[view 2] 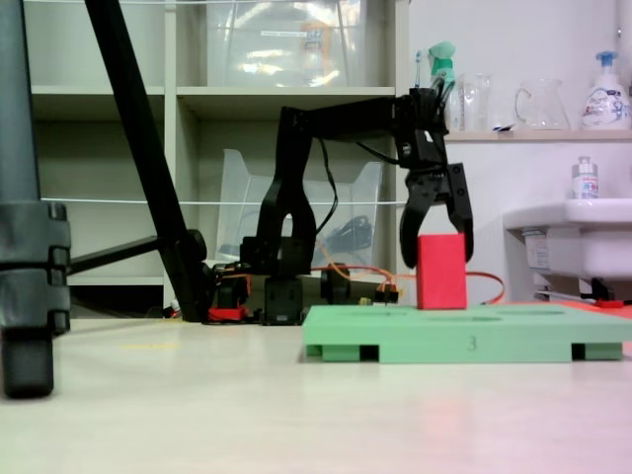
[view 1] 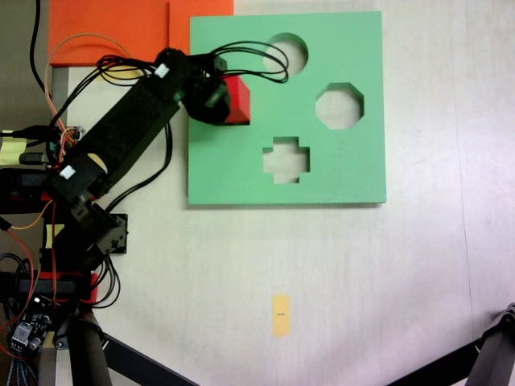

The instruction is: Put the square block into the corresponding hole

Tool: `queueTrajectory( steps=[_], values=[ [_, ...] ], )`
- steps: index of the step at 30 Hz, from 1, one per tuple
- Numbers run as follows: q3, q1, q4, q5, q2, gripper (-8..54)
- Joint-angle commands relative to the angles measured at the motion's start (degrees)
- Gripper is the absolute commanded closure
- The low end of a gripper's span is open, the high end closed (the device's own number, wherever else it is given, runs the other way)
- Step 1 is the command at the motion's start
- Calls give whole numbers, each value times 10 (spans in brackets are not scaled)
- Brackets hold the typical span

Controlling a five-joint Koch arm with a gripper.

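Note:
The red square block [view 1: 240,100] [view 2: 441,286] stands upright at the upper left part of the green foam board [view 1: 322,169] [view 2: 444,336], its bottom edge level with the board's top surface. My gripper [view 1: 228,100] [view 2: 437,259] reaches over from the left in the top-down fixed view. It hangs straight down over the block, with its jaws pressed against the two sides of the block's upper half. The square cutout is hidden under the block and gripper.
The board's round cutout [view 1: 287,52], octagonal cutout [view 1: 339,105] and cross cutout [view 1: 286,158] lie to the right. Orange foam slabs [view 1: 105,28] sit beyond the board's upper left corner. A yellow tape strip [view 1: 280,314] marks the table. Tripod legs [view 2: 30,247] stand nearby.

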Motion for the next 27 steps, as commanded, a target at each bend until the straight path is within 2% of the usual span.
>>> queueTrajectory(
  steps=[1, 11, 27],
  values=[
    [-13, -7, -22, 14, 6, 331],
    [-11, -15, -21, 32, -18, 331],
    [-12, -22, -13, 44, 17, 331]
  ],
)
